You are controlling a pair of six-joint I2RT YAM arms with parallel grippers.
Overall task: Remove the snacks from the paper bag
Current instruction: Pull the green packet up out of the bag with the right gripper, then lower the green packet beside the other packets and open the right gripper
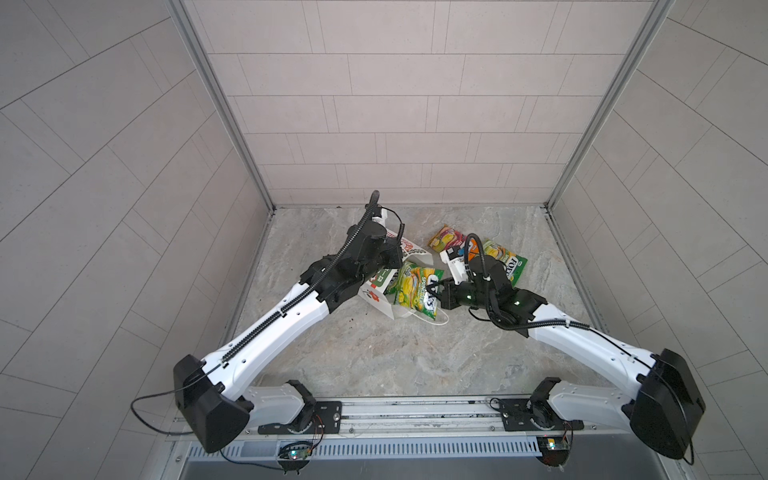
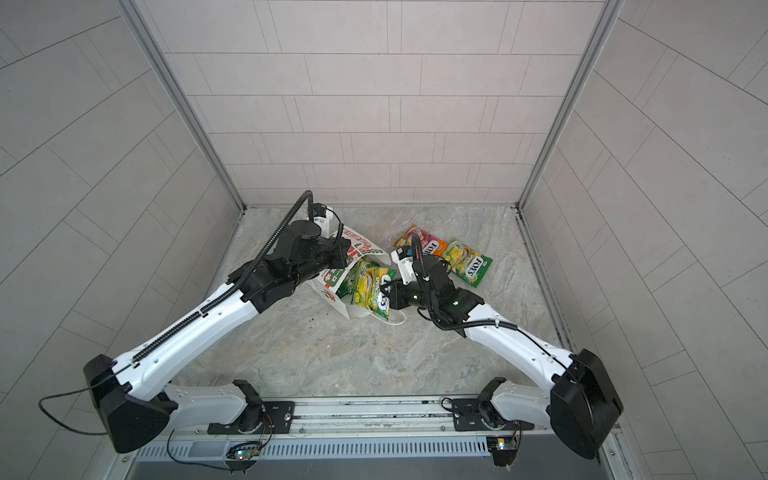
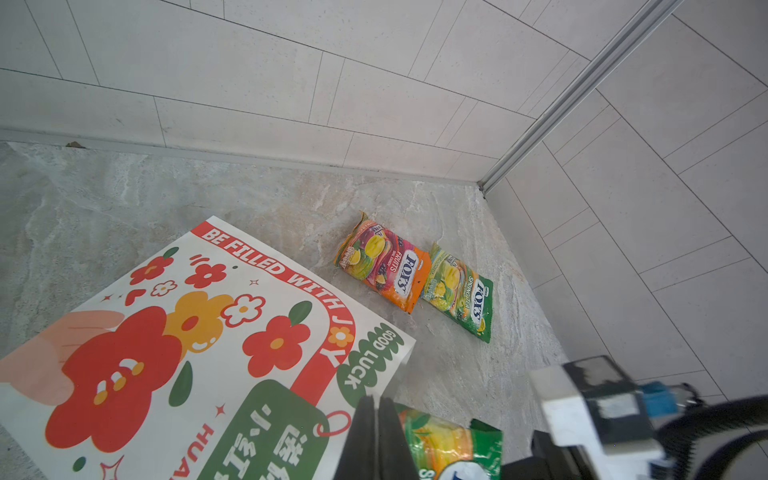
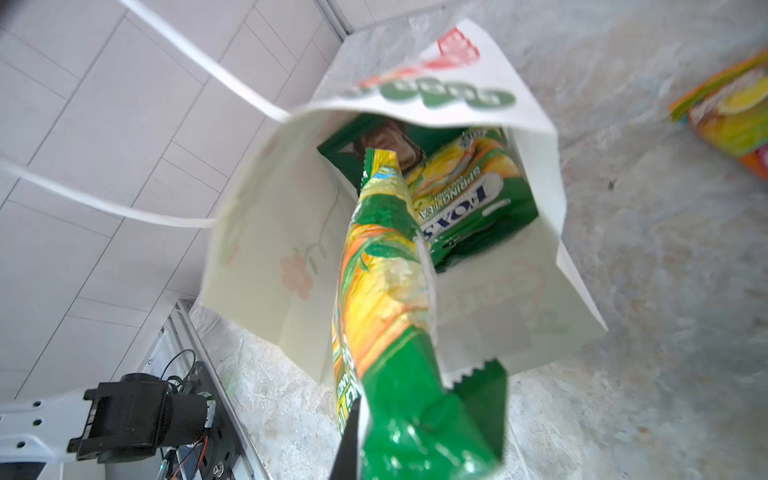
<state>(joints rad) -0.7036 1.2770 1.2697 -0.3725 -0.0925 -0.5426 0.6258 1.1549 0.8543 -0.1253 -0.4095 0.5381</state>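
Note:
The white paper bag (image 1: 380, 302) (image 2: 332, 291) lies on its side, mouth toward the right arm. My left gripper (image 1: 397, 258) (image 3: 377, 409) is shut on the upper rim of the paper bag (image 3: 187, 353), holding the mouth open. My right gripper (image 1: 437, 286) (image 4: 365, 457) is shut on a green-yellow pouch (image 1: 415, 293) (image 4: 382, 291), which is partly out of the mouth. Inside the bag (image 4: 257, 249) lie another green-yellow pouch (image 4: 469, 195) and a dark green crisp bag (image 4: 374, 141). An orange-pink pouch (image 1: 446, 241) (image 3: 384, 266) and a green-yellow pouch (image 1: 505, 259) (image 3: 459, 293) lie on the table.
The marble table (image 1: 374, 357) is walled by tiled panels at the back and both sides. The bag's white string handles (image 1: 440, 322) (image 4: 199, 62) trail from its mouth. The two loose pouches lie behind the right wrist.

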